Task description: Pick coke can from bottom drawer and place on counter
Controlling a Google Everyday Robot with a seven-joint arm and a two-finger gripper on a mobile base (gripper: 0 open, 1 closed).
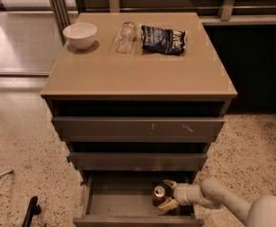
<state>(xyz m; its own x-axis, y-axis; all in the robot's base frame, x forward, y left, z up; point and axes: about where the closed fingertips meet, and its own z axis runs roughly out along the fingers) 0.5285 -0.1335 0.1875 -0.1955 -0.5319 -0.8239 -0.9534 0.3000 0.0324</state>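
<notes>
Grey cabinet (138, 127), three drawers, seen from the front and above.

Counter (138, 72): the cabinet's tan glossy top. Three items along its back edge:
- white bowl (80, 34), back left corner, upright
- clear bottle (125, 36), back centre, lying on its side
- dark chip bag (164, 39), back, right of centre, lying flat; just beside the bottle, contact not clear

Bottom drawer (121, 203): lowest in the cabinet and pulled out furthest. Its flat grey floor shows. Middle drawer (138, 161) sits out a little, less than the bottom one.

Coke can (159, 196): inside the bottom drawer, right of the cabinet's centre line, towards the drawer's right side. It stands upright with its silver top and tab facing up. It rests on the drawer floor, not lifted.

Gripper (166, 194): down inside the bottom drawer, on the cabinet's right side, at the can. Fingers (168, 204) spread wide, one behind the can and one in front, so the can sits in the gap. No squeeze evident; cannot tell whether either pad touches it.

Arm (223, 201): pale, coming in low from the cabinet's front right, over the drawer's right wall.

Floor (261, 150): speckled around the cabinet. A dark object (31, 211) lies on it at the cabinet's front left.
</notes>
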